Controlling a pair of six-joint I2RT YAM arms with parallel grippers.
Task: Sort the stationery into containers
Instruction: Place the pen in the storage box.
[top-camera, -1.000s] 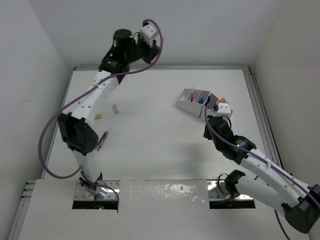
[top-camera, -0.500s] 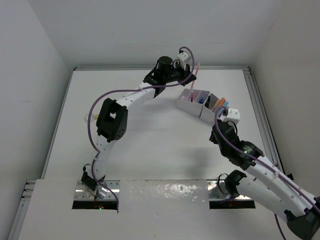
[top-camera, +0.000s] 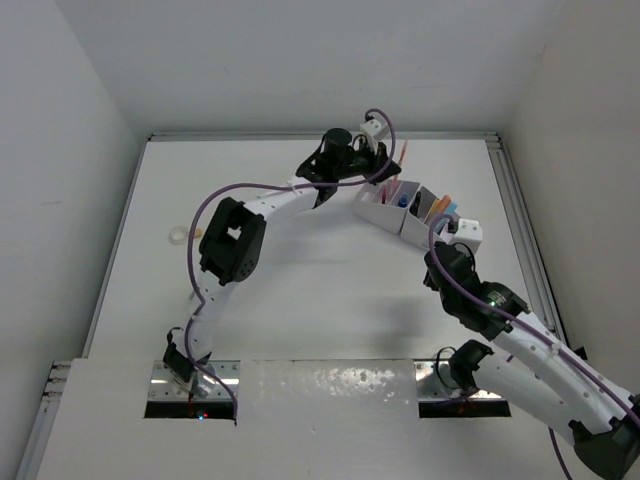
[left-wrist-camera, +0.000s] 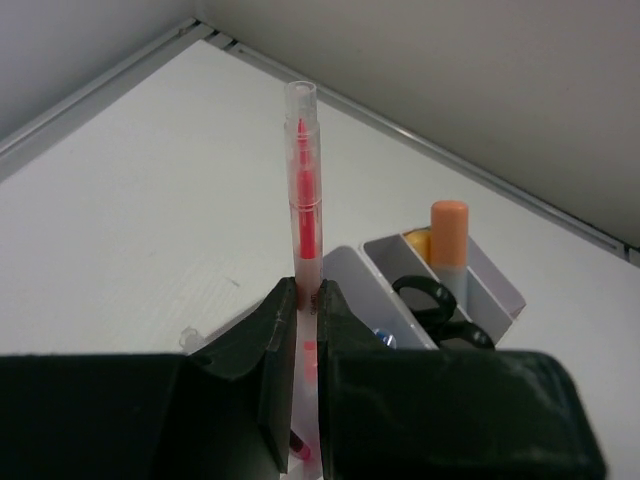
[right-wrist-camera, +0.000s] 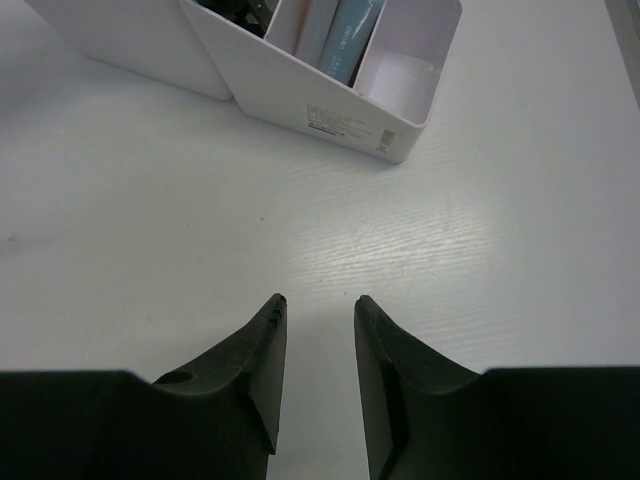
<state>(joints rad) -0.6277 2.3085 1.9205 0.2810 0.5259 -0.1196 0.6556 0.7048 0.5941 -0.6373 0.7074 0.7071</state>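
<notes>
Top view, clock readings taken on the table (top-camera: 300, 290).

- We see the left arm (top-camera: 232, 240) arching from its base at 7 o'clock to the far edge near 12. The right arm (top-camera: 520, 345) runs in from 5 o'clock towards 2.
- We find the organizer (top-camera: 382, 212), a white row of joined slanted boxes, lying at about 1 o'clock. In the right wrist view its near wall (right-wrist-camera: 300, 100) lies at 12 o'clock, well apart from the fingers, with bare table between.
- We note the left gripper (left-wrist-camera: 307, 295) clenched on a pen, its jaws pressed to the barrel on both sides. It sits at the organizer's 10 o'clock end.
- We note the right gripper (right-wrist-camera: 318, 300) released, jaws apart with nothing between them. It sits at the organizer's 5 o'clock.
- Black scissors (left-wrist-camera: 430, 300) stand handles-up in one box.
- The pen (left-wrist-camera: 303, 180) is clear with a red core and points away from the fingers. Its free end sits at 12 o'clock in the left wrist view. We cannot tell whether its other end reaches into a box.
- An orange marker (left-wrist-camera: 449, 235) stands upright in the same box as the scissors, at their 3 o'clock.
- A small pale ring (top-camera: 178, 236) lies at 9 o'clock, near the table's edge.
</notes>
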